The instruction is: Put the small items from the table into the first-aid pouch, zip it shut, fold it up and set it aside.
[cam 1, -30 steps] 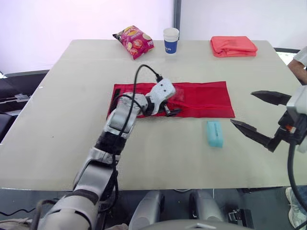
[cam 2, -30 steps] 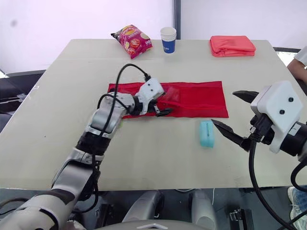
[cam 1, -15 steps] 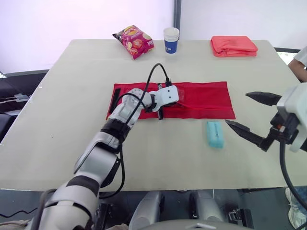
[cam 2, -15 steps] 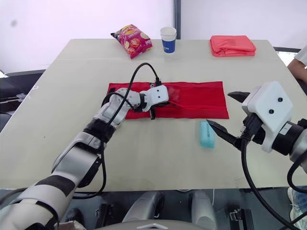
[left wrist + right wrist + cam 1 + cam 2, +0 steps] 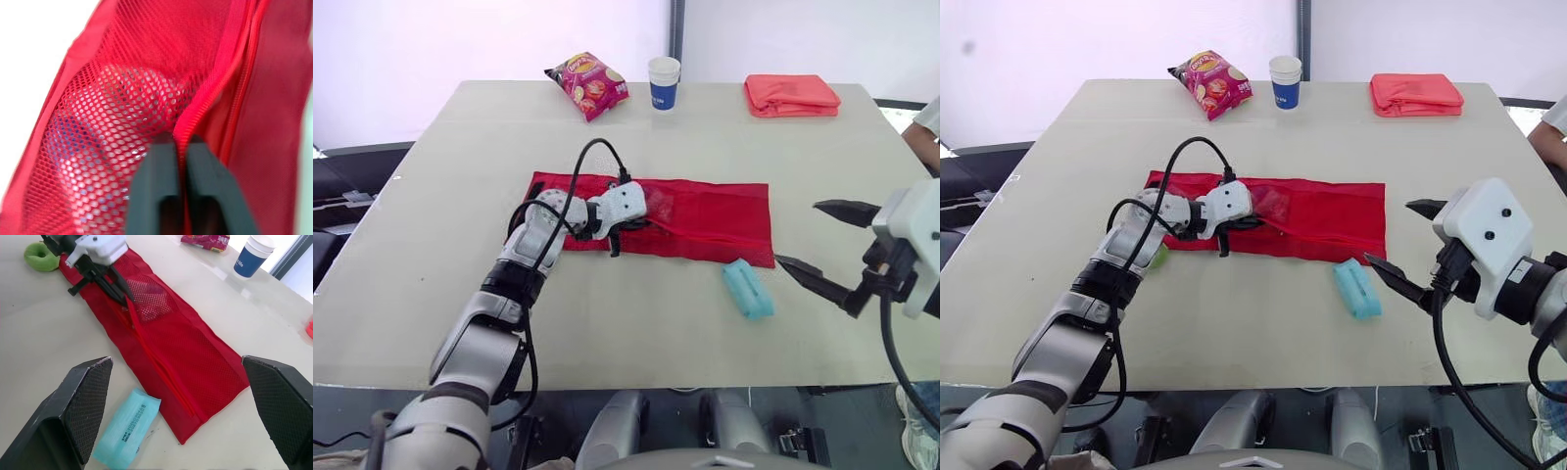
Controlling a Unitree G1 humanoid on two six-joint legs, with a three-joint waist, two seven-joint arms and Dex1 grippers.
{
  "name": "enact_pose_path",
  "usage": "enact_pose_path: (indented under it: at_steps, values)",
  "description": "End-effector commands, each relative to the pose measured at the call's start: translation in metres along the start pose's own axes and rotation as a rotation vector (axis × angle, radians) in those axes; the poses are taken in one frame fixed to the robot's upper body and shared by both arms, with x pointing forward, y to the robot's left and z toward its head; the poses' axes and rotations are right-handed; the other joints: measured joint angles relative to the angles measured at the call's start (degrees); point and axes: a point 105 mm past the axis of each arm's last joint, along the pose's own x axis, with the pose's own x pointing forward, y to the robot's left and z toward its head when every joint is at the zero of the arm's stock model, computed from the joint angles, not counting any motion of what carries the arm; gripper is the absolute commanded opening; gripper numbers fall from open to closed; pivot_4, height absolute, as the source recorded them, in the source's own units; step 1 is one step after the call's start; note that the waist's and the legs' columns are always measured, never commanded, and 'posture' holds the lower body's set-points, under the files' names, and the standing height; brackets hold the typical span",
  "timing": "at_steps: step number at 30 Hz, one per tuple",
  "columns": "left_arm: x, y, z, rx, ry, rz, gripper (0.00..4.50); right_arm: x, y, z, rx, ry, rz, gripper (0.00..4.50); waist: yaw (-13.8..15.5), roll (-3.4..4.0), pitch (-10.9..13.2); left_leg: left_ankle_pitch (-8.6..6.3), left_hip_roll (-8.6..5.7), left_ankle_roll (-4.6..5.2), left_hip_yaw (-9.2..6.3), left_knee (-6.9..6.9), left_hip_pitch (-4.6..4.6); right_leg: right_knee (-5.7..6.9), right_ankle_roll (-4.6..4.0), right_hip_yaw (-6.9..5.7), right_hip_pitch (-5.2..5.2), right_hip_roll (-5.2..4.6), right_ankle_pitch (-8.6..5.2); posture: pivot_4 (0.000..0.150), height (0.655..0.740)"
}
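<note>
The left gripper (image 5: 179, 142) had its fingers pressed together on the zip line of the first-aid pouch (image 5: 705, 215), covering whatever lay between them. Behind the pouch's mesh, a pale rounded item (image 5: 105, 115) was blurred beyond identification. The left arm overlay the pouch's end nearest the left edge of the table (image 5: 431, 294) and part of a green object (image 5: 38, 260). Print on the teal packet (image 5: 128, 427) was too small to read. A paper cup (image 5: 255, 258) and a snack bag (image 5: 204, 239) were cropped by the right wrist view's border. A person's arm (image 5: 928, 127) at the table's right edge was cut off.
</note>
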Motion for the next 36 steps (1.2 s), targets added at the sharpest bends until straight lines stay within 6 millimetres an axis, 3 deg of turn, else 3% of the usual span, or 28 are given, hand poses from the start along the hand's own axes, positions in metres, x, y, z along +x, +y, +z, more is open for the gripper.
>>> enact_pose_path:
  at_steps: [1,7,14,22,27,36]
  values:
    - [-0.012,0.001,0.029,-0.089,-0.107,-0.025,1.8,-0.002,-0.002,0.004,-0.026,-0.019,-0.013,4.5,-0.01,0.0,0.0,0.0,0.0,0.0,0.0,0.0,0.01,0.0,0.0,0.01,0.01,0.0,0.0,0.15,0.74]
    - [0.008,-0.012,0.052,-0.116,-0.144,-0.082,1.8,-0.001,-0.001,0.003,-0.024,-0.023,-0.011,4.5,0.19,0.0,0.0,0.0,-0.01,0.0,-0.06,0.03,0.06,-0.06,0.01,-0.06,0.17,0.0,0.0,0.15,0.74]
    - [0.048,-0.022,0.071,-0.043,-0.113,-0.109,1.8,-0.016,-0.004,-0.003,-0.011,-0.002,-0.028,4.5,0.56,-0.02,0.01,0.0,-0.03,0.01,-0.05,0.04,0.05,-0.07,0.02,-0.05,0.19,-0.01,0.01,0.15,0.74]
    - [0.08,-0.039,0.074,-0.009,-0.081,-0.178,1.8,-0.052,-0.018,-0.013,0.051,0.052,-0.069,4.5,0.2,-0.03,0.02,-0.14,-0.02,0.25,0.01,0.02,0.18,-0.09,0.04,-0.01,0.32,0.02,0.02,0.15,0.74]
    - [0.085,-0.047,0.065,0.048,-0.03,-0.21,1.8,-0.07,-0.03,0.0,0.056,-0.016,-0.048,4.5,0.24,-0.04,0.03,-0.16,-0.01,0.27,0.04,0.01,0.25,-0.11,0.05,0.01,0.38,0.03,0.01,0.15,0.74]
    - [0.102,-0.052,0.048,0.107,0.029,-0.187,1.8,-0.075,-0.039,-0.002,0.038,0.032,0.003,4.5,0.39,-0.06,0.04,-0.22,-0.01,0.37,0.07,-0.01,0.35,-0.15,0.06,0.04,0.5,0.01,0.01,0.15,0.74]
